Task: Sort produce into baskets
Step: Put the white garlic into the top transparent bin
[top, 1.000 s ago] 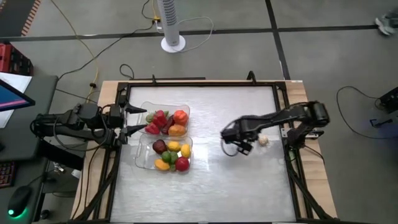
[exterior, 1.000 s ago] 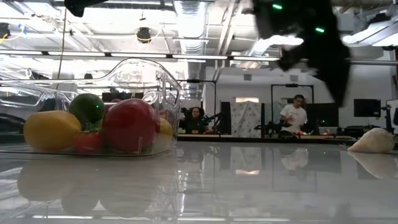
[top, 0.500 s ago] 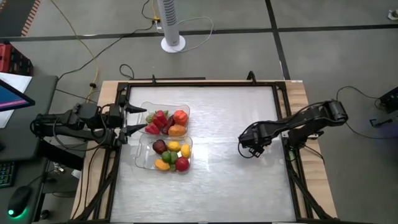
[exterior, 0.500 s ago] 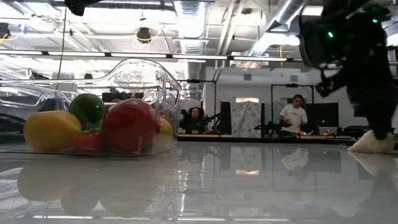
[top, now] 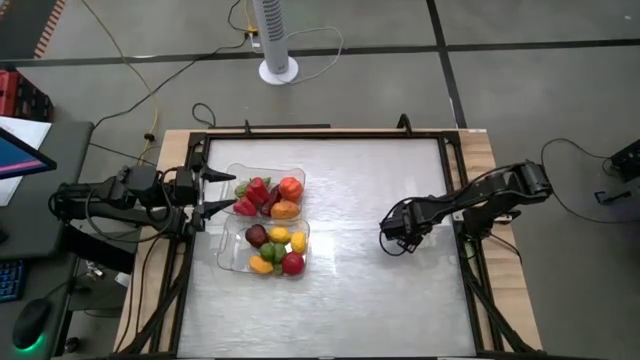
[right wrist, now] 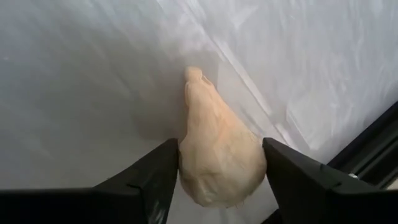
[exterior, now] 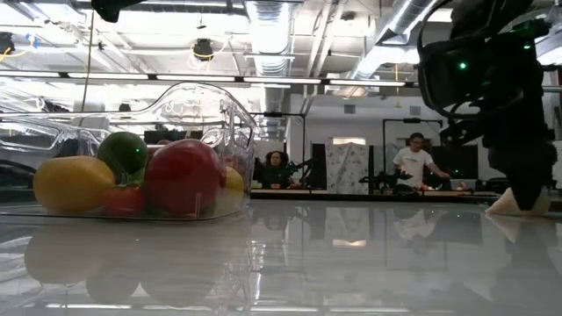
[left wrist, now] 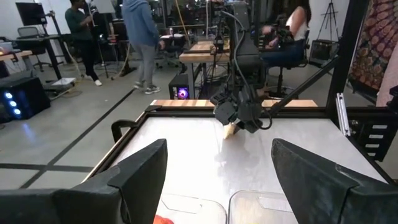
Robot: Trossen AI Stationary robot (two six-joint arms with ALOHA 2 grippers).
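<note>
Right tool point(right wrist: 217, 180) astride whitish produce point(right wrist: 219, 155) near table's edge point(top: 470, 260).

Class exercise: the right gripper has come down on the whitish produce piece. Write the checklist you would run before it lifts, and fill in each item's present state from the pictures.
1. Whitish piece sits between the right gripper's fingers: ok.
2. Fingers firmly clamped on it: cannot tell; they flank it closely.
3. Piece still resting on the table: ok.
4. Open table between the right gripper and the baskets: ok.
5. Left gripper out of the way, at the far basket's edge: ok.
6. Room left in the baskets: cannot tell.
</note>
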